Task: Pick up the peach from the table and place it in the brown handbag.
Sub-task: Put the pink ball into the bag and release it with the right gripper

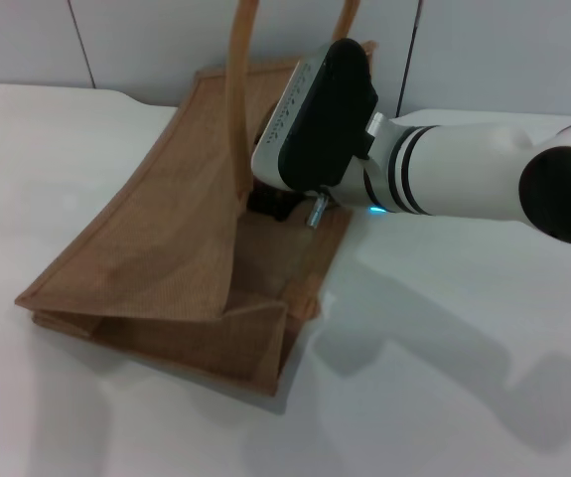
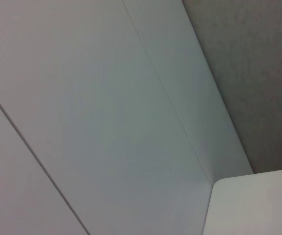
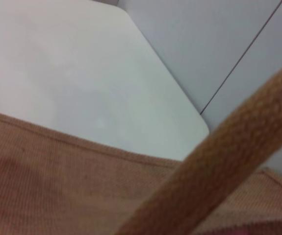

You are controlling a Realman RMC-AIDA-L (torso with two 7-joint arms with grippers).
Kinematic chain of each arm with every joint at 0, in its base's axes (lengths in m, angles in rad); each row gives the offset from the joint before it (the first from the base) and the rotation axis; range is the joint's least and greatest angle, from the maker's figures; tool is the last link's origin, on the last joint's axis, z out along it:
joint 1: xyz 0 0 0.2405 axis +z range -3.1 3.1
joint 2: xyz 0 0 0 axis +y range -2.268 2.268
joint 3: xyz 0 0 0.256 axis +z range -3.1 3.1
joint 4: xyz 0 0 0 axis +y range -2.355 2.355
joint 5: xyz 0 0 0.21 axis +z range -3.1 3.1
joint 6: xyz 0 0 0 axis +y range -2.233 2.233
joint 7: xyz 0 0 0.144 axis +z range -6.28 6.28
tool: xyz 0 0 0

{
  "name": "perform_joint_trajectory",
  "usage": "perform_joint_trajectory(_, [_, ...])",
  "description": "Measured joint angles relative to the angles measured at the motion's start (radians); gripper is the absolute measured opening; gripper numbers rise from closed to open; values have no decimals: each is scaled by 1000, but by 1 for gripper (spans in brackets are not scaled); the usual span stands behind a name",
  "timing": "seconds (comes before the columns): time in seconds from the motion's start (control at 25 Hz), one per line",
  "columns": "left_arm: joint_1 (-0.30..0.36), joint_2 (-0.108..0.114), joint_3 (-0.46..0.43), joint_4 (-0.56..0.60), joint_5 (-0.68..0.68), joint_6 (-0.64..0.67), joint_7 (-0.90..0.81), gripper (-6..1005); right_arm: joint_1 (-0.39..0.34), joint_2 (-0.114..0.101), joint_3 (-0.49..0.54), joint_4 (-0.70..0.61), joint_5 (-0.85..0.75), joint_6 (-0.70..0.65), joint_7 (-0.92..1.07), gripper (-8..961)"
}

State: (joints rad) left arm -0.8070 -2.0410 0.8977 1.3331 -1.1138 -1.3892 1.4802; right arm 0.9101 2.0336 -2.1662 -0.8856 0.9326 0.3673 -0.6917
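Note:
The brown handbag [image 1: 166,248] lies on the white table [image 1: 444,378] with its mouth held open and its two strap handles [image 1: 235,99] rising out of view. My right arm reaches in from the right, and my right gripper [image 1: 273,205] is down inside the bag's mouth, mostly hidden by the wrist housing and the bag wall. The right wrist view shows the bag's woven wall [image 3: 57,186] and one strap [image 3: 229,161] close up. A thin pink sliver [image 3: 270,231] shows at that picture's edge; I cannot tell if it is the peach. No peach shows in the head view.
A grey panelled wall [image 1: 166,40] stands behind the table. The left wrist view shows only that wall [image 2: 106,98], a rounded table corner [image 2: 253,205] and a strip of grey-brown floor. The right arm's shadow falls on the table at the front right.

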Motion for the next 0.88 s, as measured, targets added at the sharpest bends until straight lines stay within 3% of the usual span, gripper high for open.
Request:
perform_joint_trajectory(0.48, [3,2,0,0,0,11,0,62,-1,2,-12,9,0,-32,4,712])
perform_joint_trajectory(0.68, [14,2,-6,-1,1,16,4,61,-1,2,-11,16,0,-32,7,870])
perform_joint_trajectory(0.88, [41,2,-7,-2,2,47,5,60,0,0,-6,24,-3,-32,8,866])
